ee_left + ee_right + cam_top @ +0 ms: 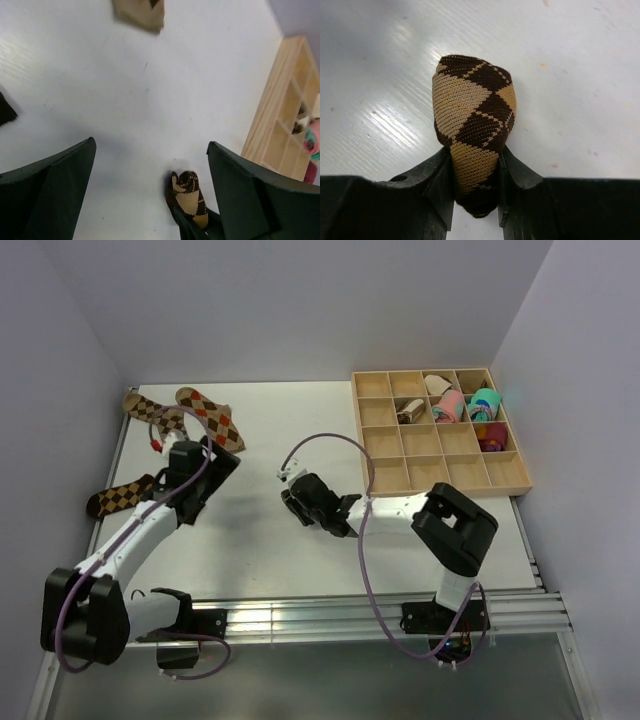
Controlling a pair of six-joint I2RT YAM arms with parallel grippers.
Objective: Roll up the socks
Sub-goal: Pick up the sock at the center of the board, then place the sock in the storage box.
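Note:
A rolled brown-and-tan argyle sock [475, 115] is pinched between the fingers of my right gripper [476, 175], just above the white table. The same bundle [189, 196] shows in the left wrist view, low between my left gripper's wide-open fingers. My left gripper [150, 145] holds nothing and hovers over the table, to the left of the right gripper [293, 496]. From the top view, three flat socks lie at the left: a red-diamond one [212, 418], a brown one [150, 410] and a dark checked one [122, 497], partly under the left arm.
A wooden compartment organizer [430, 472] stands at the back right, with pink and teal rolled bundles [470, 405] in its far cells. Lavender-grey walls close the table on the left, back and right. The right arm's purple cable [330, 440] loops above the table's middle.

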